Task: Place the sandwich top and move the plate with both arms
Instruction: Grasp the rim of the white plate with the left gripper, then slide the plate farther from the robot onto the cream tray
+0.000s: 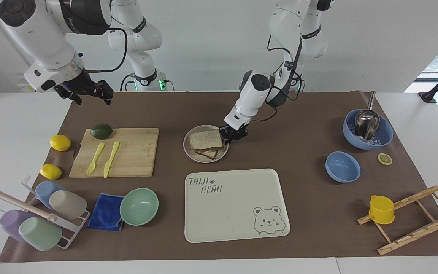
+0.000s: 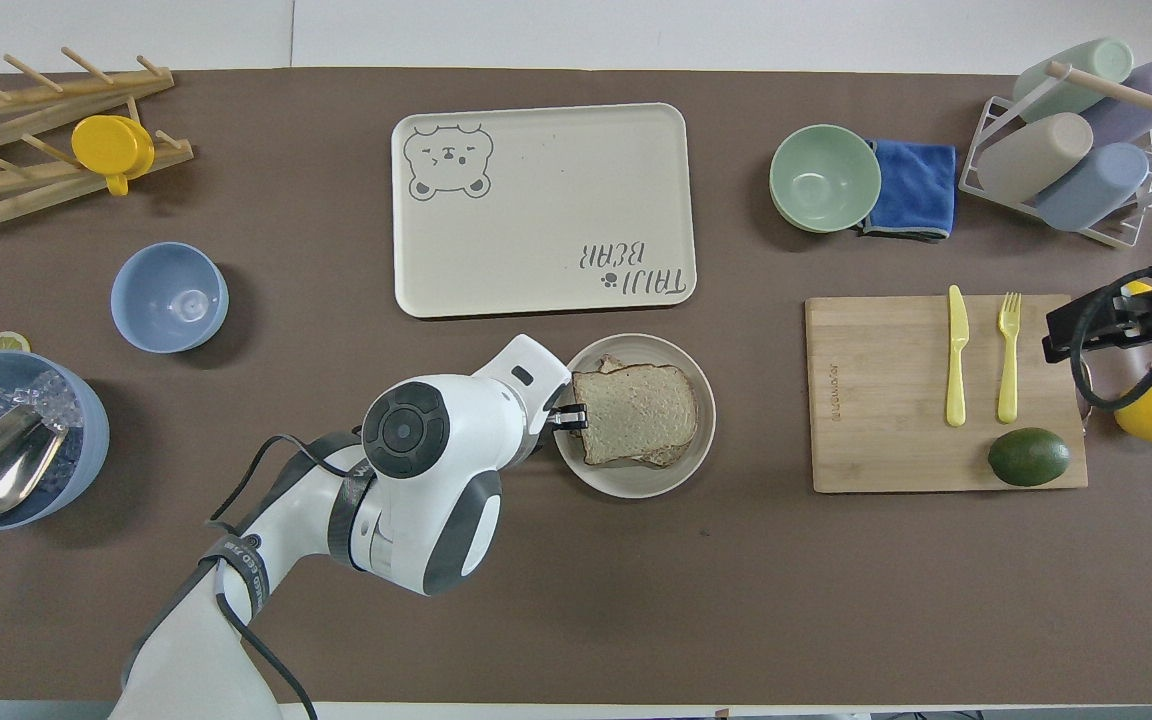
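Beige and round, the plate (image 1: 205,156) sits mid-tabletop just beside the tray's (image 1: 238,228) robot-side edge, with the sandwich top (image 1: 205,139) lying on the slices stacked in it. The left gripper (image 1: 229,136) is down at the plate's rim on the left arm's side, fingers pinched together on that rim. The right gripper (image 1: 89,91) hangs wide open over the tabletop corner by the cutting board (image 1: 135,160), touching nothing.

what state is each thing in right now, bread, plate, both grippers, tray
sandwich top: lying on the stack on the plate
plate: on the table, rim pinched
left gripper: shut on the plate's rim
right gripper: open, raised near the cutting board
tray: bare
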{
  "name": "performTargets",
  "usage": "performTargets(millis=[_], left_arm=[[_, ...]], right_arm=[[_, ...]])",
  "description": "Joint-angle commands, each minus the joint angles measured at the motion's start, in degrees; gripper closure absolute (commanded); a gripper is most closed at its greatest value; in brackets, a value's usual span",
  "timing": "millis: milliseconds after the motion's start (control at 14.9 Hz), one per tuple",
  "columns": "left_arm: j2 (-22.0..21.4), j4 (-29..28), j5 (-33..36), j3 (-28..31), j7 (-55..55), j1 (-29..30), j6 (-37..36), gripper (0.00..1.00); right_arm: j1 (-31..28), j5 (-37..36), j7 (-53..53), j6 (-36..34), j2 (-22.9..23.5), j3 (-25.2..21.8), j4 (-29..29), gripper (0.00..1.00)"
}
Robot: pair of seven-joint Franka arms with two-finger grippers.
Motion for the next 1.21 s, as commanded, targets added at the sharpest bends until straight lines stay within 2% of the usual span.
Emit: performTargets(millis=[0, 201, 402, 536, 669, 803, 1004, 1138], left_arm=[[-0.76, 0.71, -1.14, 0.85, -0.25, -0.27, -3.17, 1.0], [-2.87, 4.73, -1.05, 0.85, 0.01, 4.11, -11.85, 1.0], [-1.21, 15.0, -1.14, 0.93, 0.01, 9.38, -22.58, 1.0], [1.16, 20.11, -1.92, 1.02, -0.25, 11.59, -24.89, 1.0], [2.4, 22.85, -2.19, 1.02, -0.25, 14.22, -24.89, 1.0], [6.33, 27.67, -2.11, 1.02, -0.43, 15.55, -25.24, 1.0], [15.91, 37.95, -2.37, 1.11, -0.78, 15.73, -26.21, 1.0], [19.17, 40.69, -3.25, 1.55, -0.87, 16.6, -25.52, 1.0]], right_arm=[[-0.23, 0.1, -1.59, -1.98, 1.41, 0.28, 2.54, 0.0], [0.12, 0.28, -1.5, -2.77, 1.06, 0.02, 2.45, 0.0], [1.6, 0.28, -1.59, -2.6, 0.97, -0.95, 2.19, 0.0], [2.49, 0.28, -1.59, -2.51, 0.79, -1.83, 1.84, 0.0], [2.49, 0.28, -1.59, -2.42, 0.7, -1.92, 1.75, 0.0], [2.41, 0.28, -1.42, -2.51, 0.62, -1.75, 1.49, 0.0], [1.97, 0.28, -1.33, -3.03, 0.62, 0.09, 1.14, 0.0], [1.44, 0.28, -1.15, -3.13, 0.7, 1.68, 1.14, 0.0]])
